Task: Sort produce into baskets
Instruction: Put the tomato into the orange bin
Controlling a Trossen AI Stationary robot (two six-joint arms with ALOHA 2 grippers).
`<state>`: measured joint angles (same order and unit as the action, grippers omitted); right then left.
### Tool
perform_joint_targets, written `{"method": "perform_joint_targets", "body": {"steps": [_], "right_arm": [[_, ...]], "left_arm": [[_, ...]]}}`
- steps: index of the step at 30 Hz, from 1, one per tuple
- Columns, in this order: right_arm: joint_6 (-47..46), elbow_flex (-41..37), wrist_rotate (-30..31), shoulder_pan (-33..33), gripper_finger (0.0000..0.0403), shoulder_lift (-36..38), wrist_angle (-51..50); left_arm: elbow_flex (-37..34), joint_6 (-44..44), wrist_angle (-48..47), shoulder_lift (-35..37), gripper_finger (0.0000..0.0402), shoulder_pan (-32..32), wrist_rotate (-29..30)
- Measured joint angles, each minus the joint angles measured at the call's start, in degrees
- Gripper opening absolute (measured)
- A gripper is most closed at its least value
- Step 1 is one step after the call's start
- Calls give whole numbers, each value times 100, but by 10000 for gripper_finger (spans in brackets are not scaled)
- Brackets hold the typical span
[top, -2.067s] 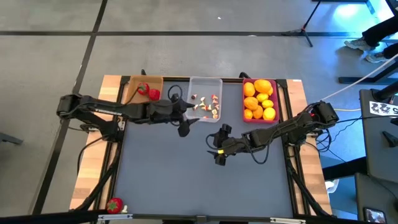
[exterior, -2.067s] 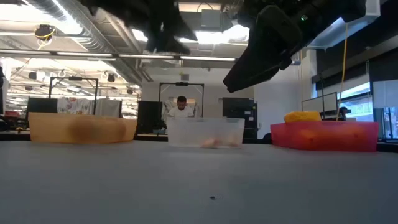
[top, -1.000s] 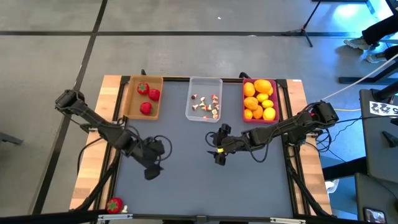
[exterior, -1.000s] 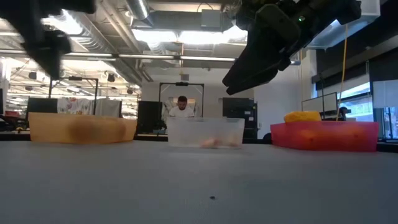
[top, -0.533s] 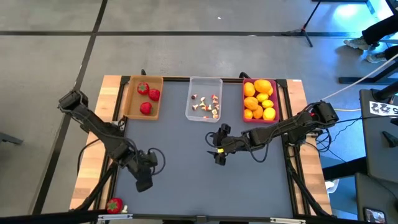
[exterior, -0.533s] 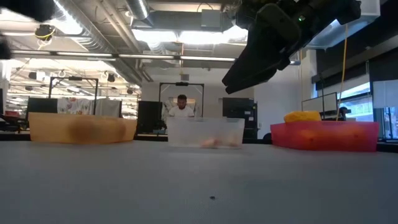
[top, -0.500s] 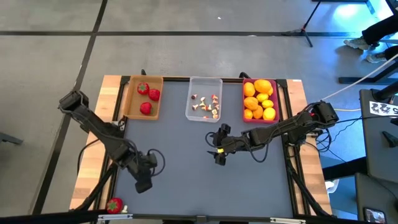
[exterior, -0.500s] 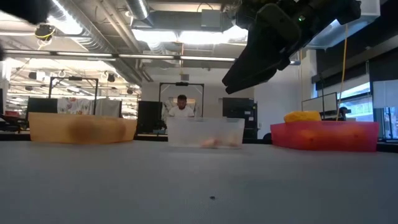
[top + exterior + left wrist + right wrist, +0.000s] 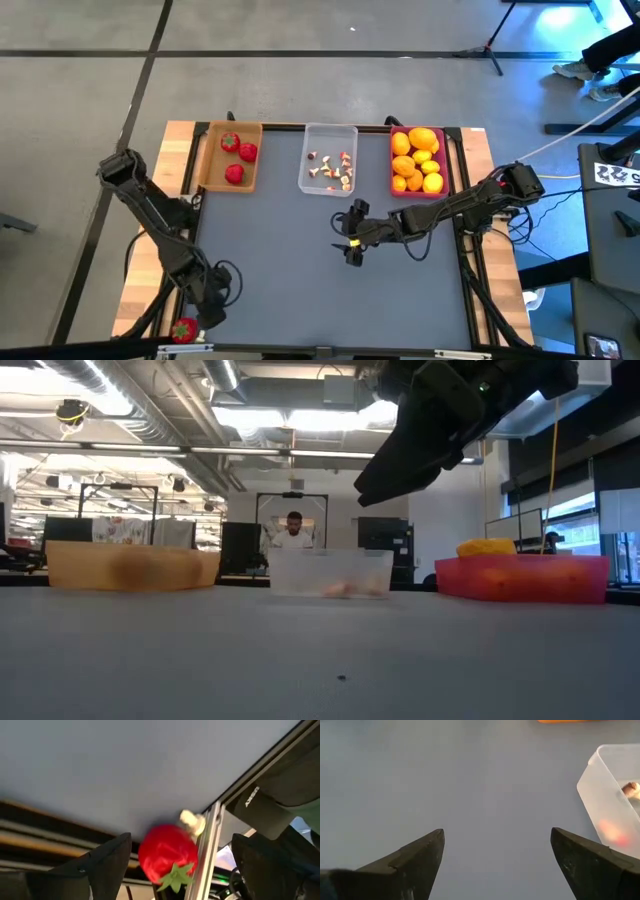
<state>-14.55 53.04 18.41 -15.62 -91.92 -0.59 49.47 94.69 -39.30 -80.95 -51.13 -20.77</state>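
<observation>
A red strawberry with a green top point(image 9: 184, 329) lies at the table's near left corner; it also shows in the left wrist view point(image 9: 167, 853). My left gripper point(image 9: 212, 312) is open just right of it, its fingers standing apart on either side of the strawberry in the wrist view, touching nothing. My right gripper point(image 9: 352, 246) is open and empty above the table's middle. The tan basket point(image 9: 208, 160) holds three strawberries, the clear basket point(image 9: 345, 135) mushroom bits, the pink basket point(image 9: 447, 170) yellow and orange fruits.
The three baskets stand in a row along the table's far edge. A metal frame rail point(image 9: 207, 855) runs beside the strawberry at the table's near left corner. The grey mat point(image 9: 330, 290) between the arms and the near edge is bare.
My left gripper has gone from beside the clear basket toward the table's near left corner, coming close to the strawberry that lies there. My right gripper has kept still.
</observation>
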Motion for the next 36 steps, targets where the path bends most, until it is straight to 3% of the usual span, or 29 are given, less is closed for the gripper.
{"method": "perform_joint_targets", "body": {"steps": [17,36], "right_arm": [[197,0,-4,0,360,0,88],[203,0,-4,0,360,0,95]], "left_arm": [[9,1172,596,-457,336,-868,-315],[-2,520,647,-727,324,-620,-814]]}}
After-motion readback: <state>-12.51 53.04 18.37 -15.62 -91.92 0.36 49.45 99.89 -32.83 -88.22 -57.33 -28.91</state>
